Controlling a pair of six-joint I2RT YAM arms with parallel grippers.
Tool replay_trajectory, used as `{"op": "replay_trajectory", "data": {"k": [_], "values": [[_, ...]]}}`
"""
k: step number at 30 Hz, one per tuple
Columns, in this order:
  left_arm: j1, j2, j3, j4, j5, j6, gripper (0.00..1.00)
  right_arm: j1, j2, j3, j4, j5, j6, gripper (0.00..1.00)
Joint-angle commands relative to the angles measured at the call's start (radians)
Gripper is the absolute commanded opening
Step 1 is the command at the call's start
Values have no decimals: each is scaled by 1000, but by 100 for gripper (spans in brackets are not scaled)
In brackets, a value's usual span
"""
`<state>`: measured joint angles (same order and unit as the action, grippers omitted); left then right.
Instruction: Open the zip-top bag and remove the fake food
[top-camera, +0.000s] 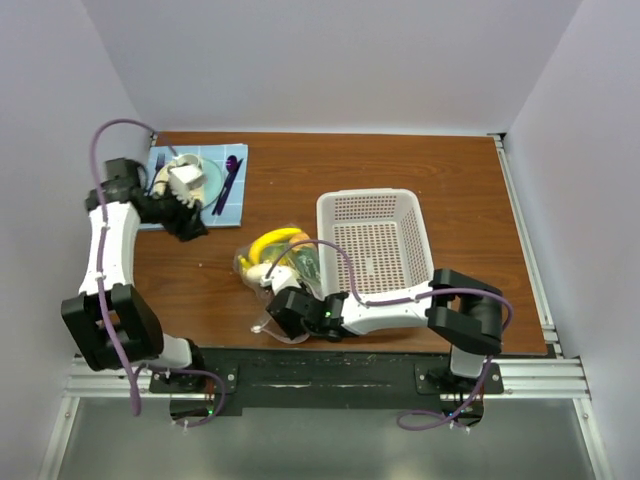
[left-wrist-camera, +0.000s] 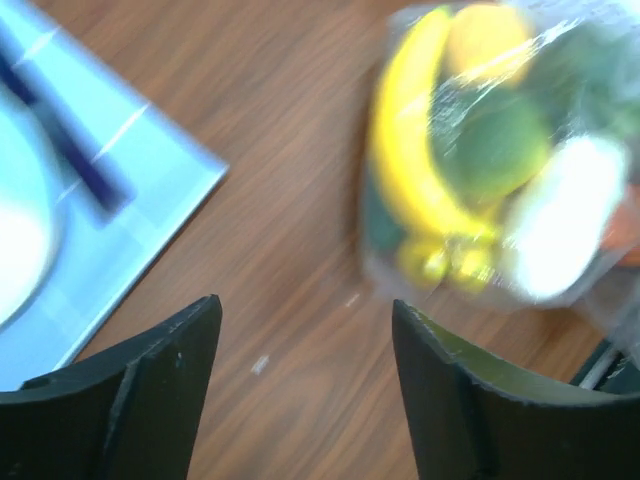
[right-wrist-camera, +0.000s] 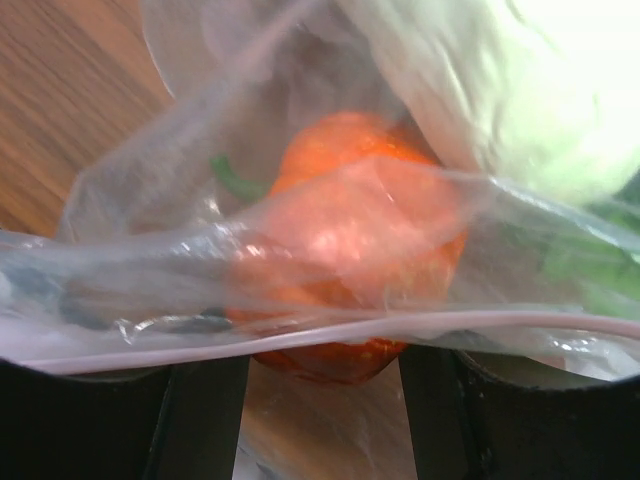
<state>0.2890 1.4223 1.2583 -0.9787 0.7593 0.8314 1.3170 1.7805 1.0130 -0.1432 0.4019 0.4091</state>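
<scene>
Right gripper sits at the bag's zip strip, jaws half-wide; left gripper hangs wide, empty, at nine o'clock. Bag looks open: pinch the strip next.

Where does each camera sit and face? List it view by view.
Top external: above and behind, looking down on the table; left arm and right arm show.
Left wrist: looks down at the table and the zip-top bag; open left pincer shows.
Right wrist: close against the bag; right pincer shows.
All three share the bag.
</scene>
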Motion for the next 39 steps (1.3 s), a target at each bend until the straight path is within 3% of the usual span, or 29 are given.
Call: {"op": "replay_trajectory", "data": {"k": [1, 4, 12, 18, 19, 23, 25, 29, 34, 37, 39], "values": [[-200, 36, -43, 188, 49, -236, 80, -1, -81, -163, -47, -41, 40, 34], [-327, 88, -53, 244, 32, -284, 87, 10, -108, -203, 4, -70, 4, 34], [-379, 193, -88, 359, -20, -348, 98, 28, -161, -241, 116, -109, -99, 34], [-435, 224, -175, 489, -135, -342, 98, 34, -317, -243, 62, -135, -113, 32], [-441, 237, -183, 491, -144, -333, 96, 37, -346, -243, 48, -141, -107, 32], [-442, 251, -227, 514, -187, -298, 68, 41, -489, -264, -25, -164, -72, 31], [-442, 245, -238, 512, -210, -275, 60, 39, -553, -271, -47, -182, -61, 31], [-441, 218, -254, 477, -239, -250, 27, 39, -630, -266, -134, -176, -47, 29], [-432, 149, -273, 456, -319, -219, 23, 39, -794, -289, -122, -187, -79, 30], [-415, 101, -280, 425, -348, -212, 22, 39, -861, -280, -134, -71, -85, 30], [-400, 60, -284, 394, -370, -206, 22, 37, -880, -272, -166, 123, -81, 29]]}}
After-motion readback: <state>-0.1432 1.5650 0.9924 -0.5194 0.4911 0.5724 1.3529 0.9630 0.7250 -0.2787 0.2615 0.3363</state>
